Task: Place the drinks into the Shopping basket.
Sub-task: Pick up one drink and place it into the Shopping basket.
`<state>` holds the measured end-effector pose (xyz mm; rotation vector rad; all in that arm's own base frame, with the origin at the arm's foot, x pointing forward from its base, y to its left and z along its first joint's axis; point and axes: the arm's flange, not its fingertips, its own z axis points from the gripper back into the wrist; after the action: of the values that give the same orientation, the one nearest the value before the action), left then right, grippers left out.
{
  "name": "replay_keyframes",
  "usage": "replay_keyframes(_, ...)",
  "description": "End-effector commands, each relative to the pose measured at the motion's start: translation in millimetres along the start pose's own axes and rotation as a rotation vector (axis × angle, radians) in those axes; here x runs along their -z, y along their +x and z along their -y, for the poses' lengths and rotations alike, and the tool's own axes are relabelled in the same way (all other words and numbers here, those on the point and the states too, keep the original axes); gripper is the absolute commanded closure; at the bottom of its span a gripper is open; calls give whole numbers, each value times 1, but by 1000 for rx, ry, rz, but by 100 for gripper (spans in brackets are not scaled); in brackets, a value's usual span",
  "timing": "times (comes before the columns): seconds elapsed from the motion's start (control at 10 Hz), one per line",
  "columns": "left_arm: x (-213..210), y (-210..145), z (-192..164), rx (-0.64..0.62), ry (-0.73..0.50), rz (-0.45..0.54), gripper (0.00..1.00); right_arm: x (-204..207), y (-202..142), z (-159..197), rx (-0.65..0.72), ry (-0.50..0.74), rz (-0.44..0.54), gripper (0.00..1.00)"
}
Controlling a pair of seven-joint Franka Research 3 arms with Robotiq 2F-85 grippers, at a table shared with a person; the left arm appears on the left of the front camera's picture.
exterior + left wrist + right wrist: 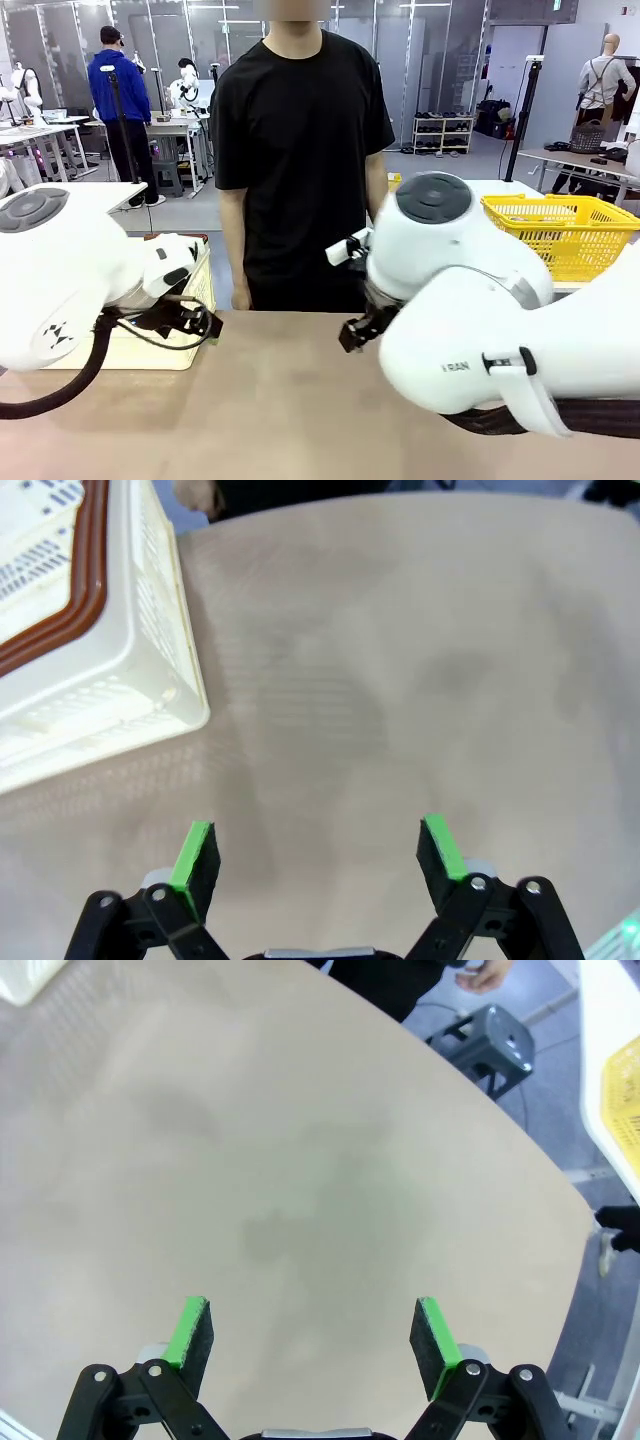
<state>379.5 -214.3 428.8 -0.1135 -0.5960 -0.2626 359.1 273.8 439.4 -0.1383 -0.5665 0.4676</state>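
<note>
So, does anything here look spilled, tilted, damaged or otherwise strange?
Nothing stands out. The cream-white slotted plastic basket with a brown-red rim stands upright on the beige table, and the left gripper and right gripper both hang open above bare table.

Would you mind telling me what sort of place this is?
Most likely a robotics lab staging a shop task: a person stands across the work table, and a cream Shopping basket and a yellow mesh basket serve as props.

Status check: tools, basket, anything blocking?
Left tool open, empty, over table beside Shopping basket. Right tool open, empty, over bare table. Person stands at far edge, not reaching in.
</note>
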Motion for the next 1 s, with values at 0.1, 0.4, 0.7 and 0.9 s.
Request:
replay_keyframes(0.1,-26,6,36,-51,59,7,0,-23,17,-21,104,-59,35,0)
replay_keyframes(0.4,-47,1,48,2,78,12,0,-47,13,-25,106,-65,56,0)
replay_keyframes(0.7,-53,-3,49,26,49,7,0,-56,9,-23,120,-72,67,0)
replay_keyframes(0.9,-55,-3,47,22,60,0,0,-60,7,-22,109,-62,68,0)
